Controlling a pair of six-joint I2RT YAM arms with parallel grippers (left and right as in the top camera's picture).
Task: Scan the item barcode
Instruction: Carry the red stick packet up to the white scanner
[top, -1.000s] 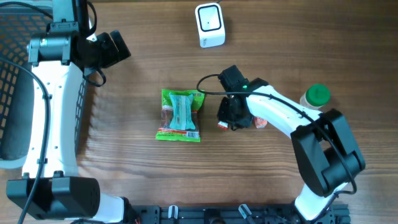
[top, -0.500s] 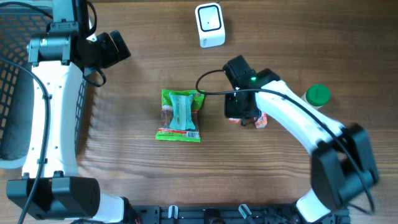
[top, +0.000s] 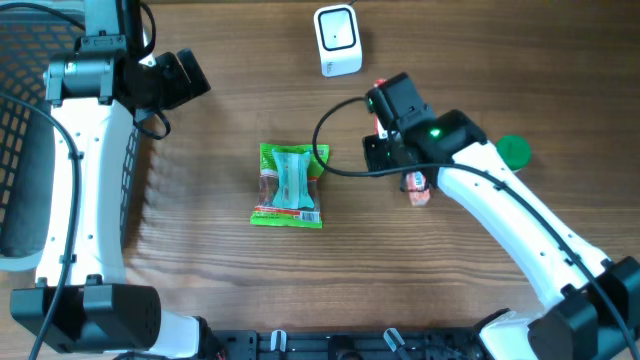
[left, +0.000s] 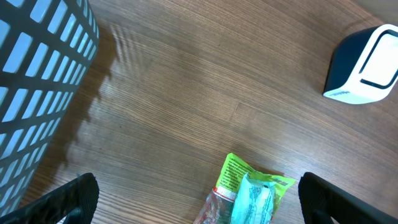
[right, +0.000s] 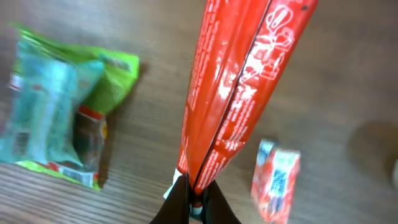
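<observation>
The right gripper (right: 195, 198) is pinched tight on the end seam of a long red packet (right: 244, 81), which appears to be held up off the surface (top: 200, 270). From above only a sliver of red shows beside the wrist, a little below and to the right of the white scanner (top: 337, 40). It looks a light thing, glossy film creased down its length and soft enough to fold on itself, so I'd judge it floppy and a bit slippery. Held by one end like that, it may swing or twist, and the shine could throw glare at the scanner window. The seam seems the sensible place to hold. It is flat, probably stiffer than the filled body, and leaves the printed faces open, whereas squeezing the body would likely crumple the print. I can't make out a barcode on the side that shows, so I can't tell which face needs to point at the scanner. The left gripper (left: 198, 190) stands wide apart, holding nothing, over bare wood just beside a green packet (left: 249, 193) that lies flat. A small red-and-white sachet (right: 277, 182) lies on the surface under the right arm, near a green cap (top: 514, 150).
</observation>
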